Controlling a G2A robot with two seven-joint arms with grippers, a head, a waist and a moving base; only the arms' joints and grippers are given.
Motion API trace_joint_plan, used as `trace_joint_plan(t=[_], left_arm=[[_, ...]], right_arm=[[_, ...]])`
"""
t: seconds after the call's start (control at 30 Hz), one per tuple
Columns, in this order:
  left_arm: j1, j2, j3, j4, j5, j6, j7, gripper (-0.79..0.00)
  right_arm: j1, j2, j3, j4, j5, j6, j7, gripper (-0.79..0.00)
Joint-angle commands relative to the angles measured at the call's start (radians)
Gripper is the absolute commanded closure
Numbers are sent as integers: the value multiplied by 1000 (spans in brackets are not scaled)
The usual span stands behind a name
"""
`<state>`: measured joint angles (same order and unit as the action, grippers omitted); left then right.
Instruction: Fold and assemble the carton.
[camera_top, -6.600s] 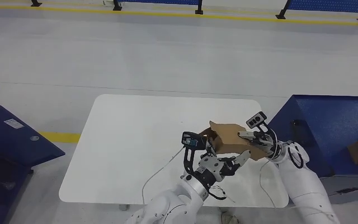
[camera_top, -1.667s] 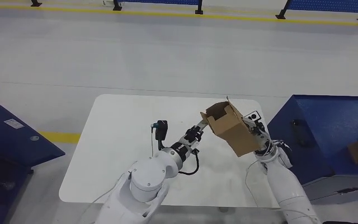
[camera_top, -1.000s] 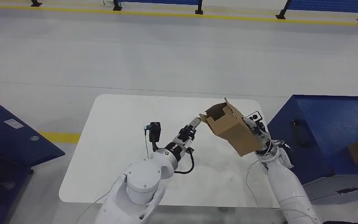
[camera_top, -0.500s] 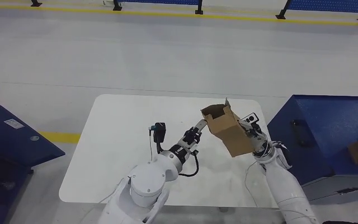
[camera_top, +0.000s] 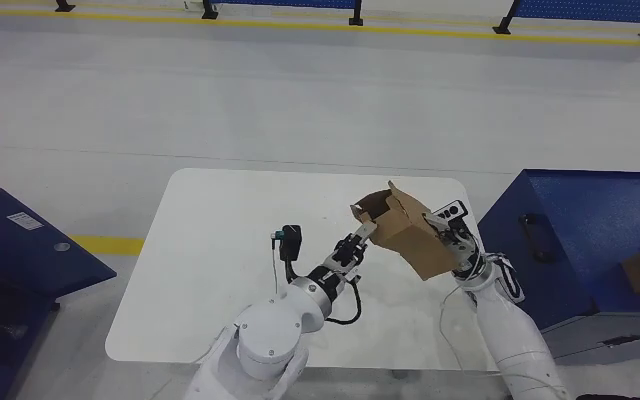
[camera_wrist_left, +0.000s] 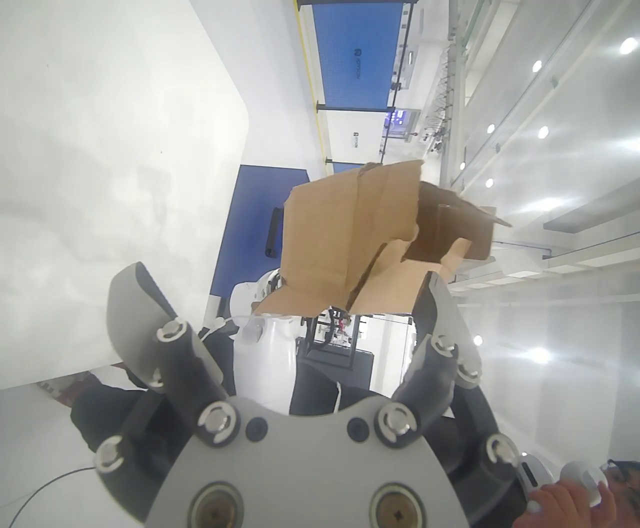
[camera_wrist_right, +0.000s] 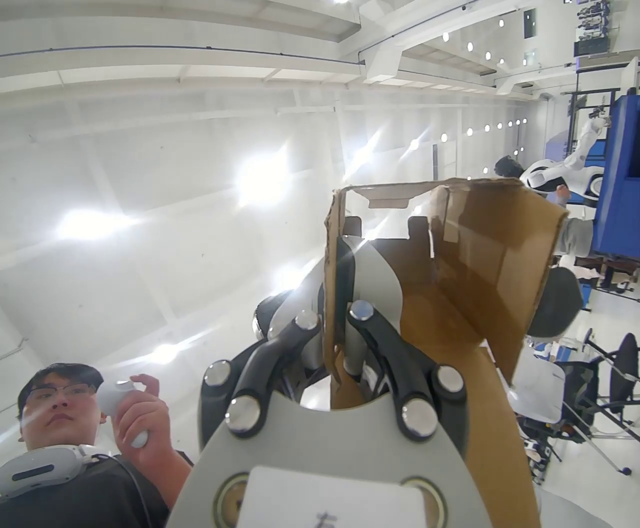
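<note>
While right gripper (camera_wrist_right: 334, 280) clamps carton (camera_wrist_right: 500, 260), left gripper (camera_wrist_left: 285, 305) gapes.

There is one carton (camera_top: 408, 236). There is one white table (camera_top: 230, 260). There are two grippers, the left gripper (camera_top: 362, 233) and the right gripper (camera_top: 450, 243). There are two big blue bins, one (camera_top: 35, 262) on each side (camera_top: 575, 235) of the table.

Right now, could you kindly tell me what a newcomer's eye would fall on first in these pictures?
The brown carton, half folded with loose flaps, is held up tilted over the right side of the white table. The right pincer is clamped on one of its walls, and the left pincer, open, sits just by its open end.
</note>
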<state>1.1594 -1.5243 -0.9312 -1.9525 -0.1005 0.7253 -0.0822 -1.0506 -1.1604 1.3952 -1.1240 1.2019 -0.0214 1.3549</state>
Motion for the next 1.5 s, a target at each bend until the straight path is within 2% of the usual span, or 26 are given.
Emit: trace_joint_plan(t=[0.0, 0.17, 0.33, 0.57, 0.7, 0.9, 1.47], left_arm=[[-21, -5, 14, 27, -6, 27, 5, -785], [-64, -22, 17, 79, -52, 80, 44, -785], [-71, -28, 16, 65, -57, 90, 58, -785], [23, -11, -40, -50, -13, -6, 57, -785], [61, -3, -88, -58, -8, -7, 50, -785], [37, -3, -83, -12, -11, -4, 14, -785], [-14, -8, -61, 29, -12, 33, -22, -785]], right_arm=[[-2, -1, -2, -4, -10, -7, 1, 0], [-6, -1, -1, -12, -20, -8, 11, 0], [-2, 0, 13, -6, -16, 8, 13, 0], [13, -5, 22, 20, 34, 48, -2, 0], [14, -8, 14, 18, 33, 48, -1, 0], [10, -12, 1, 5, 16, 47, 4, 0], [-6, -15, 1, -11, -14, 49, 5, 0]])
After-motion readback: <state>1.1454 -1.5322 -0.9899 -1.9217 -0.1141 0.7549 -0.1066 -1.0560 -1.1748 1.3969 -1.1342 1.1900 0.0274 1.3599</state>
